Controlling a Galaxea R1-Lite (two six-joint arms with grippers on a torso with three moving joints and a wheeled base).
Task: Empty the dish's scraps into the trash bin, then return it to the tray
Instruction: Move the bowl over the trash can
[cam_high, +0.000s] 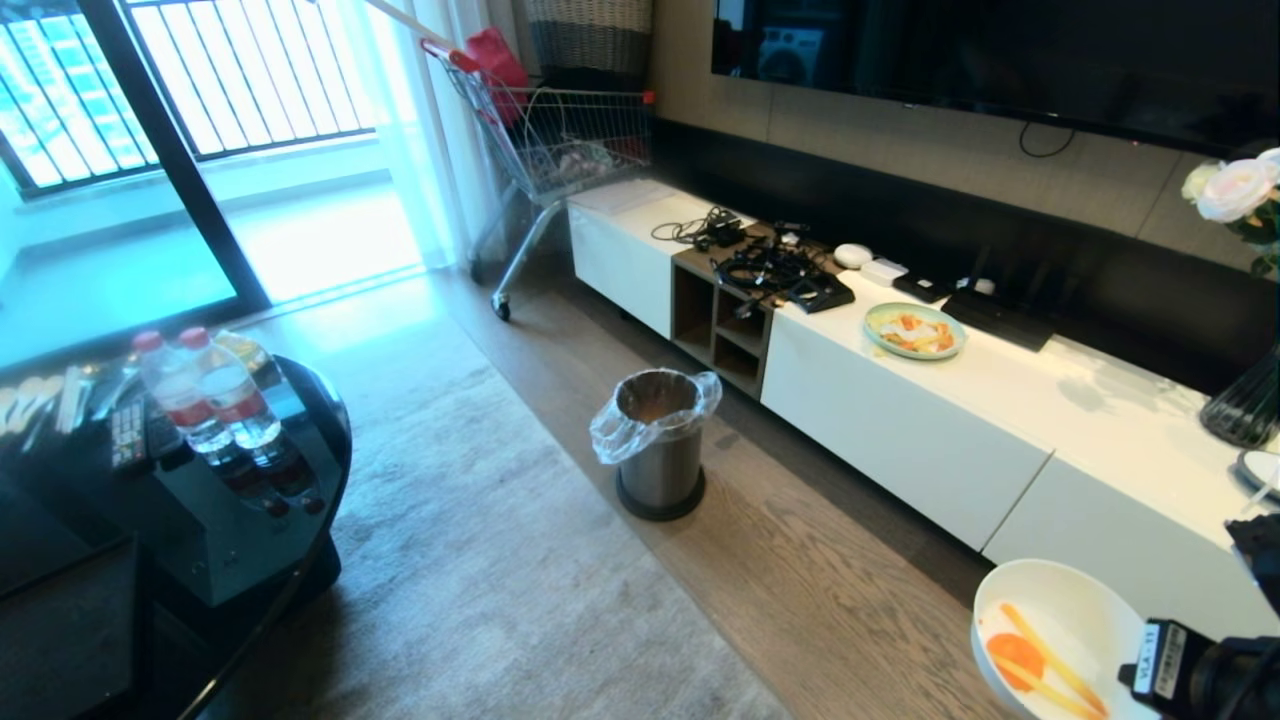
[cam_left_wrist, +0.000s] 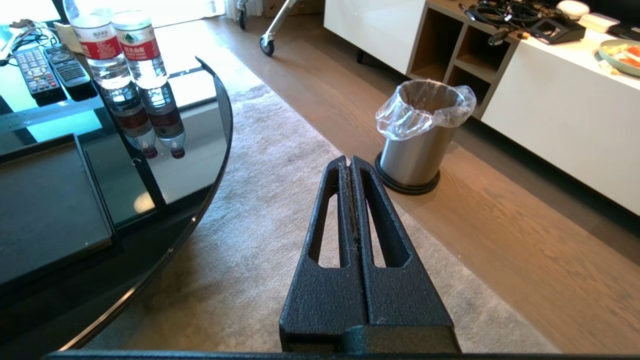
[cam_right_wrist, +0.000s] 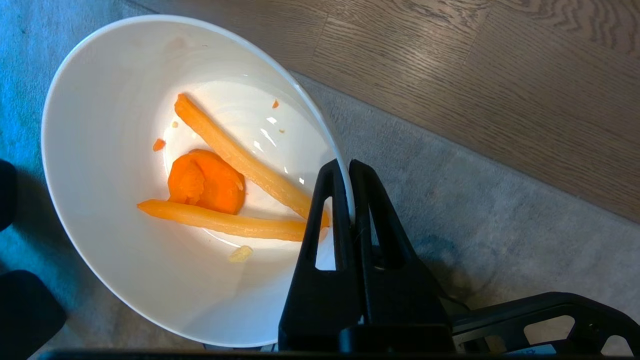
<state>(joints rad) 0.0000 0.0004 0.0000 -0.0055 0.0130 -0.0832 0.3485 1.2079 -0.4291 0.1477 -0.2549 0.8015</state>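
The white dish (cam_right_wrist: 110, 225) hangs tilted over the rug and floor at the lower right of the head view (cam_high: 1060, 610). My right gripper (cam_right_wrist: 347, 167) is shut on its rim, one finger inside and one outside. The scraps (cam_right_wrist: 205, 182), an orange carrot slice and two pale sticks, lie in its bottom. The steel trash bin (cam_high: 660, 440) with a clear liner stands on the wood floor well to the left of the dish, before the cabinet. The black tray (cam_left_wrist: 50, 200) lies on the glass table. My left gripper (cam_left_wrist: 350, 161) is shut and empty above the rug.
A pale-green plate (cam_high: 913, 330) with food sits on the long white cabinet (cam_high: 900, 440), beside a heap of cables (cam_high: 770, 265). Two water bottles (cam_high: 210, 400) and remotes stand on the round glass table (cam_high: 300, 520). A shopping cart (cam_high: 560, 140) is at the back.
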